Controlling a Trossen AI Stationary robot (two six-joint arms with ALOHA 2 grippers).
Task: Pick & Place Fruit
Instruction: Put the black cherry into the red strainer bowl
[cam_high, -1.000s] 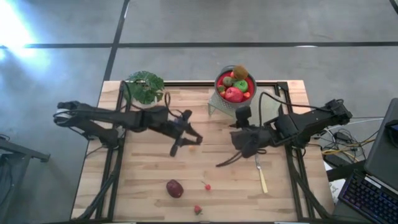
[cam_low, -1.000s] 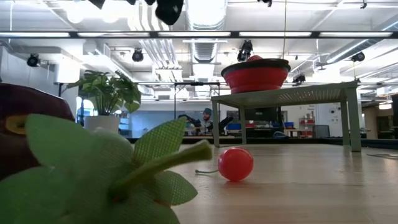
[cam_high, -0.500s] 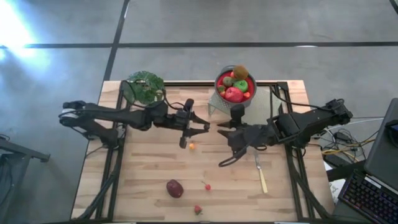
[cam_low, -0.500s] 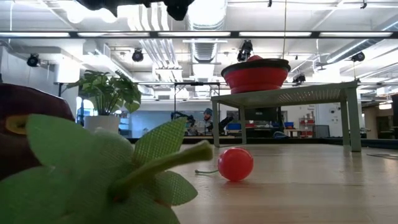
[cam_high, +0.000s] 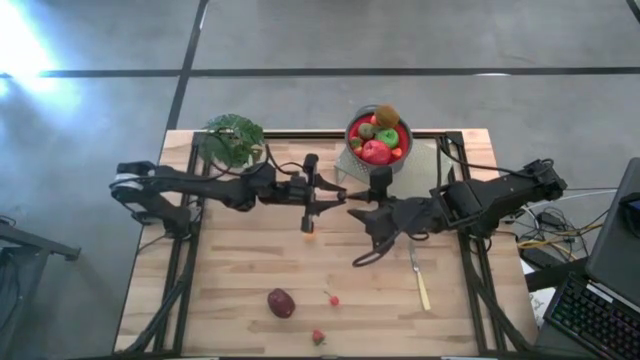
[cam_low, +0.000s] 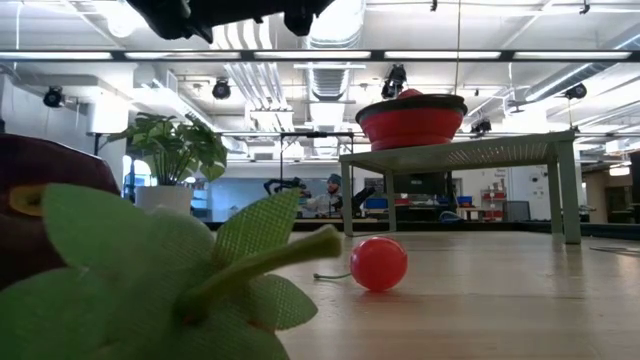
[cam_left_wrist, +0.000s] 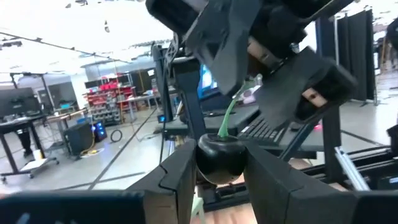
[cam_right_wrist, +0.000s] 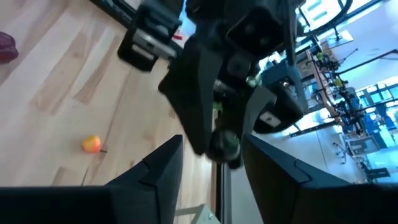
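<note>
Both claws now meet mid-desk (cam_high: 240, 270); left claw (cam_high: 325, 192) grasps a dark cherry (cam_left_wrist: 219, 158), right claw (cam_high: 352, 203) spread around it. Desk's near half stays open, holding a plum (cam_high: 281, 302).

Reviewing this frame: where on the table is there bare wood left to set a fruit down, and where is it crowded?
Bare table: front left, beside the plum; also front right, past the knife. Crowded: mid-table, where left gripper meets right gripper.

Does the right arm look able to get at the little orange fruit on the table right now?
Probably yes: the orange fruit lies bare on the table near the open right tool. The left tool, gripping a dark cherry, hangs close above, so it may crowd.
</note>
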